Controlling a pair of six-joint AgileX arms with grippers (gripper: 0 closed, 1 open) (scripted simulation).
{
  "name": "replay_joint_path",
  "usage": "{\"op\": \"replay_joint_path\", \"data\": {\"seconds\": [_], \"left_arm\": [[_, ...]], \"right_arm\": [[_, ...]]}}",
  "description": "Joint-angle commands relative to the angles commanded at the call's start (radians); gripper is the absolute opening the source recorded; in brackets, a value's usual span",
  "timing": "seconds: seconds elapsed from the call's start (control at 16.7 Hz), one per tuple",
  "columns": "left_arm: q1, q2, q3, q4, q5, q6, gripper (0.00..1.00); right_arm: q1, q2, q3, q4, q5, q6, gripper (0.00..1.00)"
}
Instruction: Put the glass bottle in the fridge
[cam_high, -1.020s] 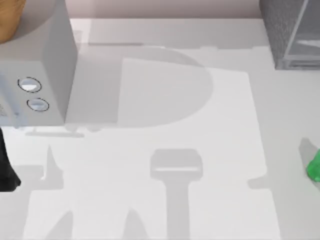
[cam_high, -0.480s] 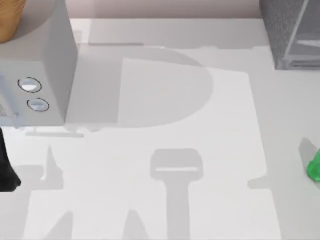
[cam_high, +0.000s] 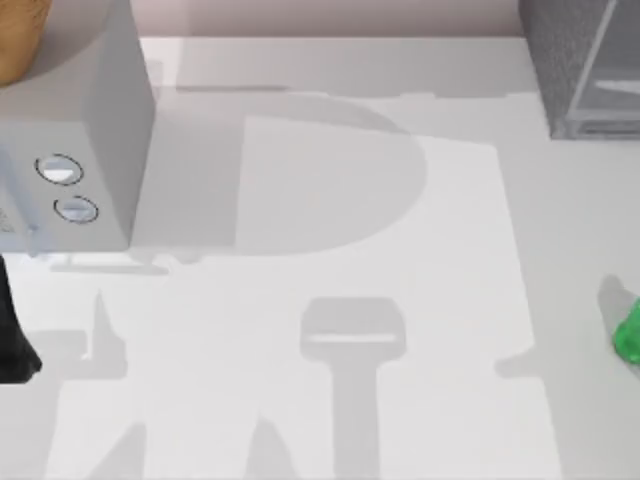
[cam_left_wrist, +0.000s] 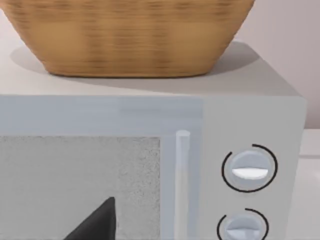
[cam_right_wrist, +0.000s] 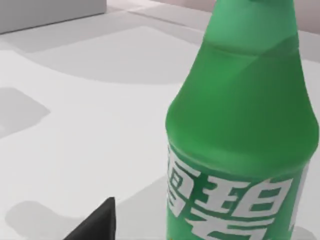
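The glass bottle (cam_high: 627, 335) is small, bright green and stands at the table's right edge. In the right wrist view the bottle (cam_right_wrist: 235, 125) stands upright and very close, with white characters on its label. A dark tip of my right gripper (cam_right_wrist: 95, 225) shows beside it, apart from the glass. The fridge (cam_high: 580, 60), a dark grey speckled box with a paler door panel, stands at the back right. My left arm (cam_high: 12, 330) is at the left edge, and a dark tip of my left gripper (cam_left_wrist: 95, 225) faces the light grey box.
A plain light grey box with two round dials (cam_high: 75, 130) stands at the back left, with a woven basket (cam_left_wrist: 130, 35) on top of it. The white table (cam_high: 330, 200) stretches between the two boxes, crossed by shadows.
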Motion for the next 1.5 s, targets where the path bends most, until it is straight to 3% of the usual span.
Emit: {"op": "replay_joint_path", "data": {"seconds": [0.36, 0.72, 1.5], "left_arm": [[0.0, 0.0, 0.0, 0.0, 0.0, 0.0, 1.0], [0.0, 0.0, 0.0, 0.0, 0.0, 0.0, 1.0], [0.0, 0.0, 0.0, 0.0, 0.0, 0.0, 1.0]], "right_arm": [[0.144, 0.118, 0.001, 0.263, 0.139, 0.155, 1.0], [0.166, 0.133, -0.001, 0.296, 0.16, 0.173, 1.0], [0.166, 0.133, -0.001, 0.296, 0.16, 0.173, 0.03]]}}
